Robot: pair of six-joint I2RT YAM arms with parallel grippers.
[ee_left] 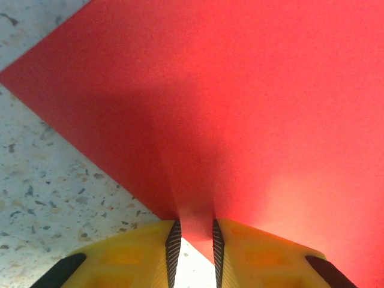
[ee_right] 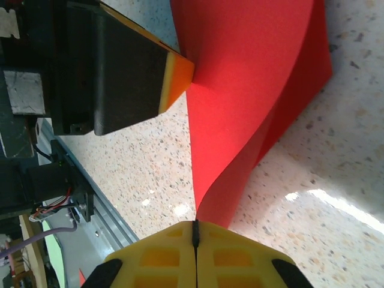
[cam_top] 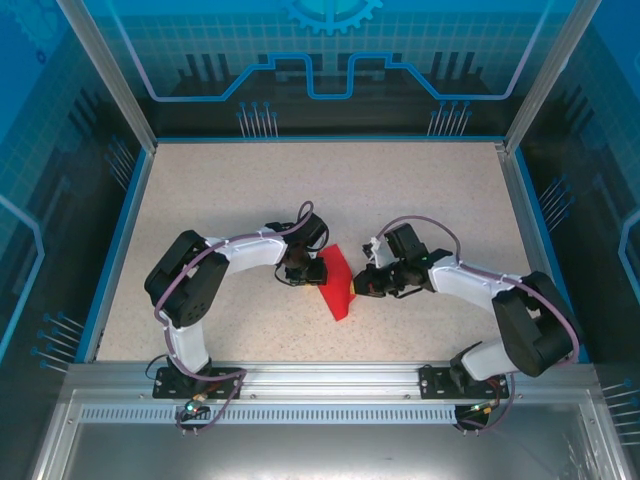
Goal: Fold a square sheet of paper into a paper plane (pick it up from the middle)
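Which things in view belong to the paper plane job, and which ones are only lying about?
For the job:
- red paper
- left gripper, touching it
- right gripper, pinching it

Only surroundings:
- speckled table
- metal rail at the near edge
- blue walls

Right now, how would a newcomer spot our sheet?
On the speckled table, look centre, toward the near edge. There the left hand touches and the right hand pinches the square sheet of paper, the sole red thing, bowed rather than flat.

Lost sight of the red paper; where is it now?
Top view: the square sheet of paper is central on the table, gripped by right tool, with left tool touching it.
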